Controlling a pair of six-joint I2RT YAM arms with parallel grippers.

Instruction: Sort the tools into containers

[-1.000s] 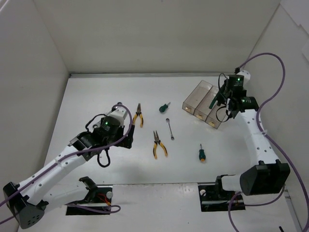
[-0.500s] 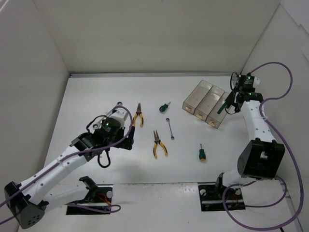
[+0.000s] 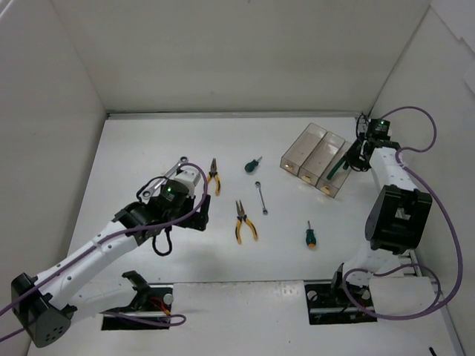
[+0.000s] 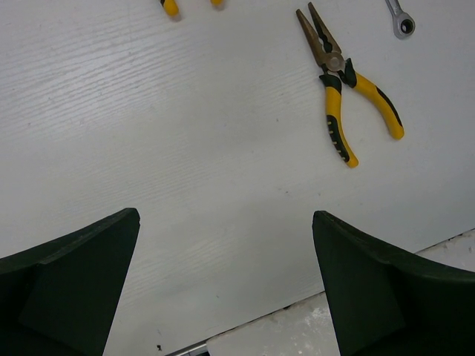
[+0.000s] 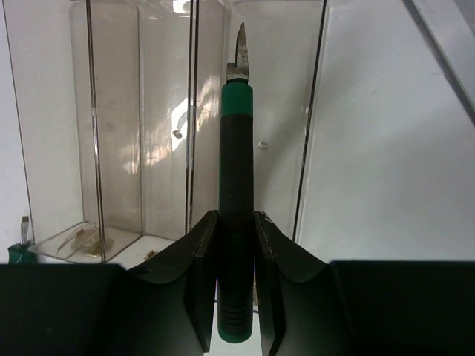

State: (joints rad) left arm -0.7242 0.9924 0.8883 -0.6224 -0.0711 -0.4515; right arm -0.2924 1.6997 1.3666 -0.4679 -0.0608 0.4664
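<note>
While no tool shows plainly inside the containers (image 3: pixel 293 156), sorting looks barely begun: one item in hand, the rest loose on the table (image 3: pixel 133 141). Listed L to R:

1. Left gripper (image 3: pixel 194 216): fingers spread wide, nothing betw. them. In the wrist view it (image 4: pixel 225 215) sits over bare tabletop.
2. Far yellow pliers (image 3: pixel 214 178): loose, nose pointing away, just right of the left arm. Unsorted.
3. Near yellow pliers (image 3: pixel 245 220): loose, nose away. In the left wrist view they (image 4: pixel 349 96) lie up and right of the fingers, apart from both. Prob. the closest candidate for that arm.
4. Far screwdriver (image 3: pixel 253 164): green handle, loose.
5. Wrench (image 3: pixel 260 197): slim, silver, loose betw. the pliers and the near screwdriver. A second wrench made out behind the left gripper.
6. Near screwdriver (image 3: pixel 309 236): green handle, loose, toward the near edge.
7. Containers, wrist view (image 5: pixel 111 111): three joined clear bins. Small glints low in the left one, can't tell what they are.
8. Green knife (image 3: pixel 339 163): held at the rightmost bin, not released. Can't tell if above the rim or already inside.
9. Right gripper (image 3: pixel 352 157): fingers clamped on the handle of the green knife (image 5: pixel 236 163), one finger each side, steel blade pointing out ahead toward the bins. Grip (image 5: pixel 236 215) sits low on the handle, so most of the tool projects forward.

Left to do, by my reckoning: drop this one, then the six others.
</note>
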